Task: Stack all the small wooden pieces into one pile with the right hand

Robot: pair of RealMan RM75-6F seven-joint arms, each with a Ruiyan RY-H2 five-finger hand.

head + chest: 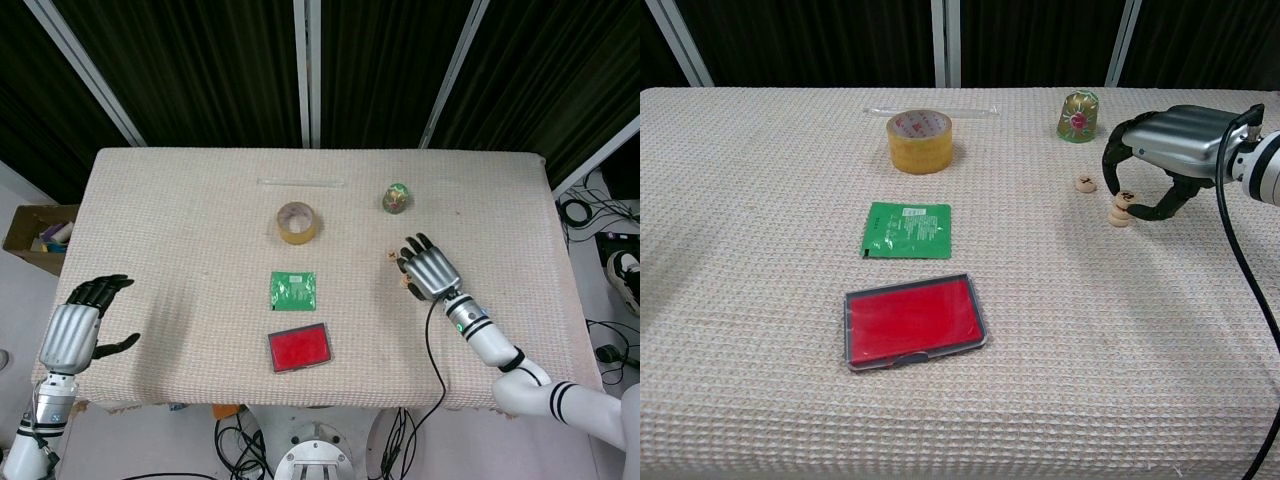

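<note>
Small round wooden pieces lie at the table's right. One wooden piece point(1086, 183) lies alone, and a stack of two lies just right of it. My right hand point(1168, 148) arches over them, pinching another wooden piece point(1126, 197) between thumb and a fingertip, just above the stack; I cannot tell if they touch. In the head view my right hand point(430, 272) covers most pieces, with one piece point(391, 256) showing at its left. My left hand point(76, 330) hovers empty by the front left edge, fingers apart.
A tape roll point(920, 139) and a clear strip point(930, 111) are at the back centre, and a green-gold ornament point(1078, 116) stands behind the pieces. A green packet point(906, 229) and a red case point(914, 321) lie mid-table. A cardboard box point(35, 235) sits on the floor at left.
</note>
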